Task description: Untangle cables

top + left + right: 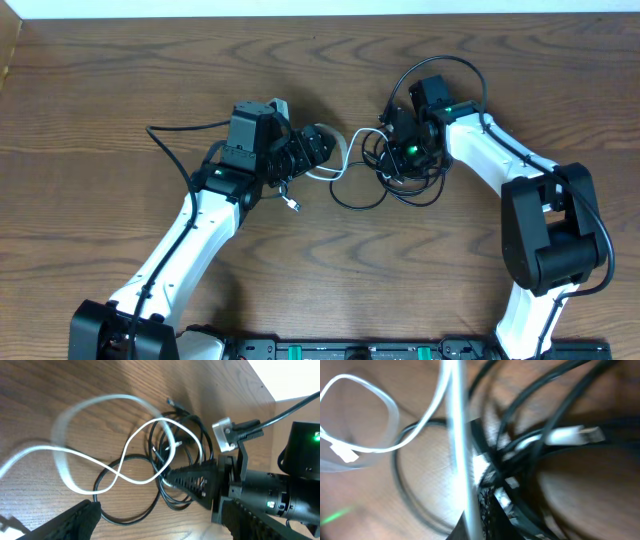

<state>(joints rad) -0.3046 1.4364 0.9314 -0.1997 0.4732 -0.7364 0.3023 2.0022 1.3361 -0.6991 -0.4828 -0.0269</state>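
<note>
The cables lie tangled at mid-table. A white cable [343,150] loops out of a knot of black cables [402,180], with one small plug end [294,205] lying nearer me. My left gripper [325,146] hovers just left of the knot, open and holding nothing. In the left wrist view its fingers [75,520] straddle a black loop [135,519] on the wood, and the white cable [100,435] curls ahead. My right gripper [404,152] is pressed down into the tangle [172,467], shut where white and black cords cross. The right wrist view is blurred: white cable [461,435], black cables [530,435].
The wooden table [120,90] runs to a pale wall along the back. A thick black arm wire [180,128] trails left of my left wrist. Another arm wire [440,62] arches over my right wrist. A dark rail [340,350] sits along the front edge.
</note>
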